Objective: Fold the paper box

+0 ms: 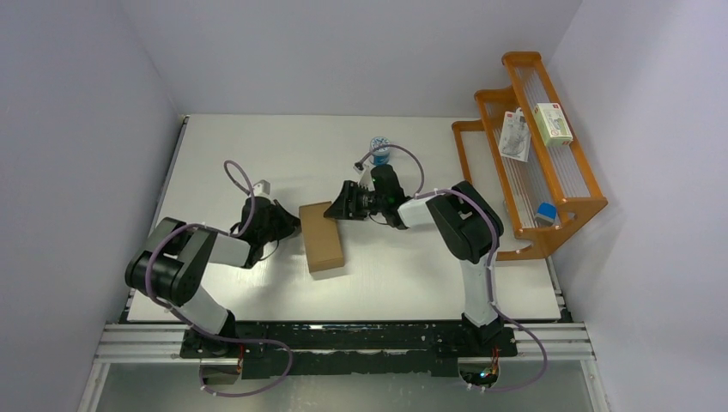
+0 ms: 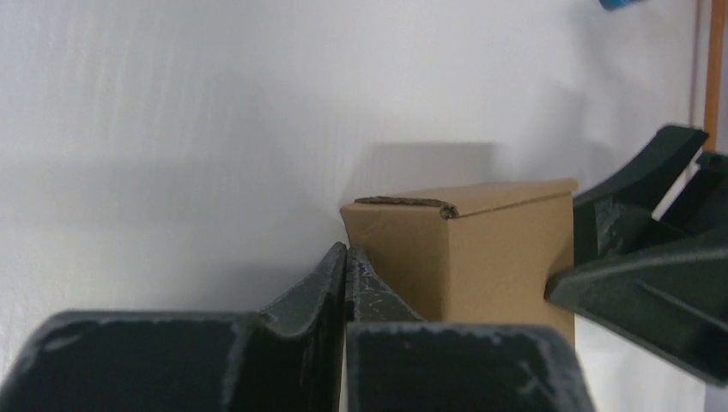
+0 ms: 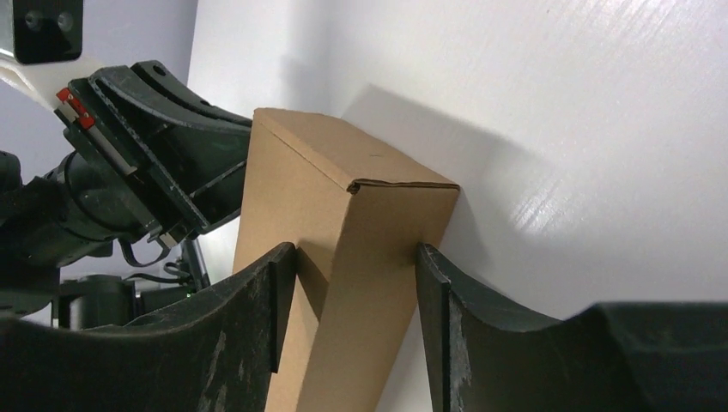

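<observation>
The paper box (image 1: 322, 236) is a plain brown oblong lying on the white table, its flaps folded in. My right gripper (image 1: 339, 206) reaches from the right over the box's far end. In the right wrist view its fingers (image 3: 275, 283) press both sides of the box (image 3: 343, 215), shut on it. My left gripper (image 1: 292, 225) sits at the box's left side, near the far end. In the left wrist view its jaws (image 2: 345, 251) are shut with nothing between them, tips against the cardboard (image 2: 498, 257).
An orange wire rack (image 1: 575, 184) stands at the right edge with white packages (image 1: 553, 123) and a small blue item (image 1: 544, 213). A blue-and-white round tin (image 1: 380, 150) stands behind the right gripper. White walls close in the table on three sides.
</observation>
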Available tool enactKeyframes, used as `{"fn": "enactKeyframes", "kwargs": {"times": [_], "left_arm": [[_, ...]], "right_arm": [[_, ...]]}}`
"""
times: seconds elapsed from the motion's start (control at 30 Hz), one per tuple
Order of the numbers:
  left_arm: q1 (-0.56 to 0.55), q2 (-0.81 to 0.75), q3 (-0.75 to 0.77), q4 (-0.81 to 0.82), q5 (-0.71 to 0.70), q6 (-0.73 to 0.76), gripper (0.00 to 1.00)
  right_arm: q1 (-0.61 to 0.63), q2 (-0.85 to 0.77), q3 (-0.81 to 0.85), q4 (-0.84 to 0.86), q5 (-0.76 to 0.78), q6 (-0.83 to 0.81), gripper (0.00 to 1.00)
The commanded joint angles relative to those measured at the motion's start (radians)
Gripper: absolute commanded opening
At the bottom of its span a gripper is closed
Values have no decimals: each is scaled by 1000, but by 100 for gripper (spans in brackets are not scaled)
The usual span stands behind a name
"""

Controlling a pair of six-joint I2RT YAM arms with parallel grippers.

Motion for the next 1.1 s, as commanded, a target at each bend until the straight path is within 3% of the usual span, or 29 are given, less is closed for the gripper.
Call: {"fn": "enactKeyframes", "kwargs": {"times": [0.0,0.17,0.4,0.87,1.07], "left_arm": [[-28,-58,-65,-47,149,4,5],[-20,-142,-61,-192,10,29,5],[12,-103,25,-311,-98,51,5],[18,166,244,-228,-54,77,5],[18,232,258,-193,6,42,5]], "right_arm": [[-1,-37,-35,-47,-2,-35,55],[-36,-67,-24,-119,53,-92,56],[-53,-60,20,-139,79,-110,56],[-58,1,87,-91,36,-61,57],[-55,16,84,-76,18,-44,57]]}}
